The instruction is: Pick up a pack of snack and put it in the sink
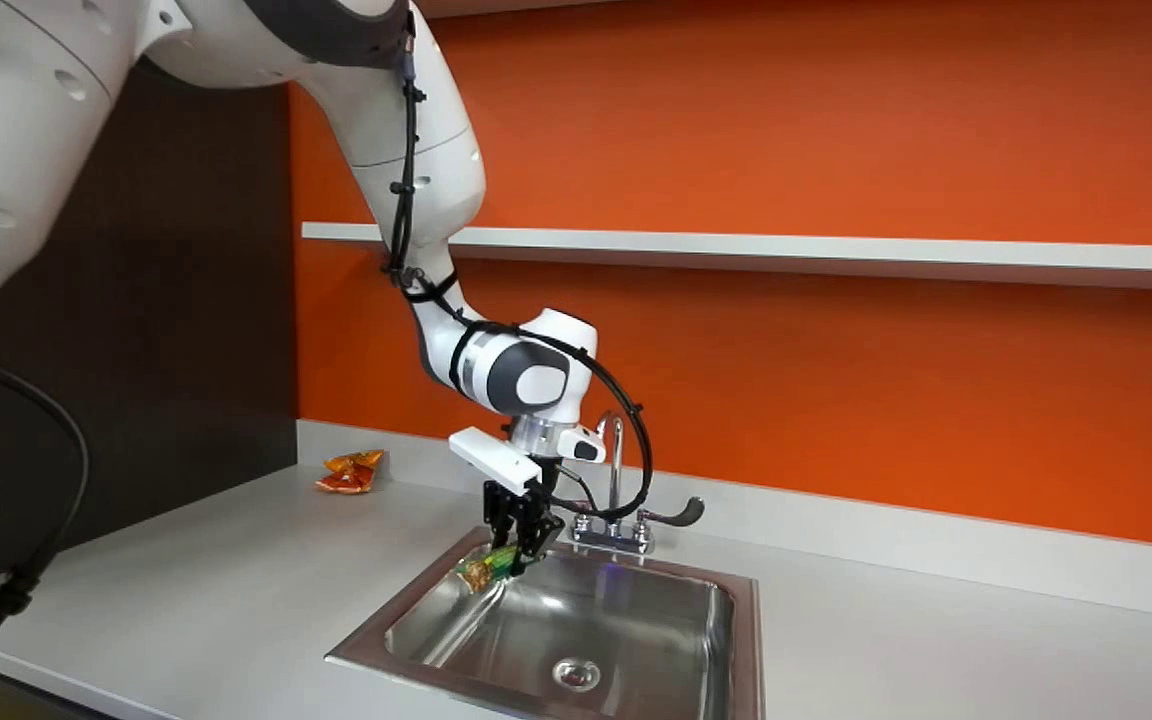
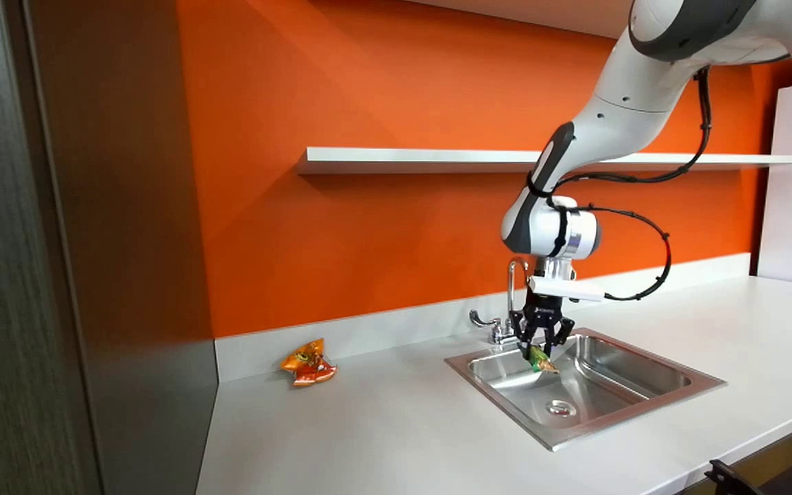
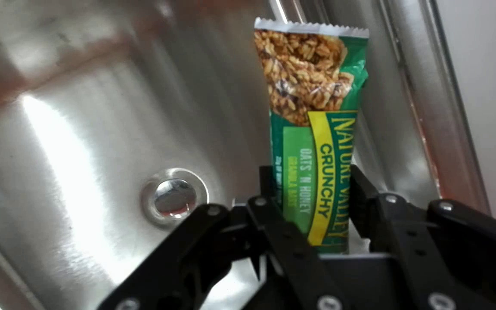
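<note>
The pack of snack is a green granola bar packet with a yellow band. It shows in both exterior views (image 1: 477, 573) (image 2: 544, 363) and in the wrist view (image 3: 310, 82). My gripper (image 3: 310, 181) is shut on its sides, with one finger on each long edge. In both exterior views the gripper (image 1: 516, 552) (image 2: 542, 344) points down over the sink (image 1: 744, 650) (image 2: 499, 397), near its faucet side, with the packet around rim height. The basin also fills most of the wrist view (image 3: 218, 107), with its round drain (image 3: 175, 198) to the left of the packet.
A chrome two-handled faucet (image 1: 616, 535) (image 2: 510, 295) stands close behind the gripper. A red-orange snack bag (image 1: 350, 473) (image 2: 309, 363) lies on the counter by the back corner. A white shelf (image 1: 836, 252) (image 2: 423, 158) runs along the orange wall above.
</note>
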You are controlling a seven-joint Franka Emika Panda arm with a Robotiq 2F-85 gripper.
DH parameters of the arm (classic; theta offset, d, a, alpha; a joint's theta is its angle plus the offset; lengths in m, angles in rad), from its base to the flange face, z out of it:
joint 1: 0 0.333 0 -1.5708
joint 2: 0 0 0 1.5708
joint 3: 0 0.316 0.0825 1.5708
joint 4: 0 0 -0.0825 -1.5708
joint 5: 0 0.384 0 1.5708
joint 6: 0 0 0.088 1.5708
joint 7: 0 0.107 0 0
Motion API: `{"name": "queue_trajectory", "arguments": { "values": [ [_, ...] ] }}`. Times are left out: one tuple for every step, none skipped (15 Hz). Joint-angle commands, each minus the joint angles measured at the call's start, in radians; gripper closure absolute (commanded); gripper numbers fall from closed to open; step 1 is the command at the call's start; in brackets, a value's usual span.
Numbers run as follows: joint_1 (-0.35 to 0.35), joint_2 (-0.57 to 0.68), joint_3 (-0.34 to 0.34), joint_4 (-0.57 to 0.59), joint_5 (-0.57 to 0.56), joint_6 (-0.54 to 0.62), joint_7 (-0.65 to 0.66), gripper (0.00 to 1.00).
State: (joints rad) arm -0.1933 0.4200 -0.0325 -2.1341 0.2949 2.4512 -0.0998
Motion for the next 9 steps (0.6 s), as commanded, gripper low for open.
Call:
{"name": "queue_trajectory", "arguments": {
  "values": [
    [-0.024,0.061,0.004,0.032,0.023,-0.001,-0.02,0.82],
    [-0.026,0.077,0.005,0.037,0.023,0.001,-0.019,0.82],
    [-0.028,0.091,0.007,0.041,0.023,0.001,-0.018,0.82],
    [-0.028,0.108,0.009,0.047,0.022,0.004,-0.015,0.82],
    [-0.029,0.125,0.011,0.054,0.022,0.006,-0.014,0.82],
    [-0.029,0.14,0.012,0.061,0.02,0.007,-0.012,0.82],
    [-0.029,0.158,0.014,0.07,0.019,0.009,-0.01,0.82],
    [-0.028,0.175,0.014,0.08,0.017,0.014,-0.007,0.82],
    [-0.028,0.191,0.016,0.091,0.017,0.016,-0.007,0.82]
  ]
}}
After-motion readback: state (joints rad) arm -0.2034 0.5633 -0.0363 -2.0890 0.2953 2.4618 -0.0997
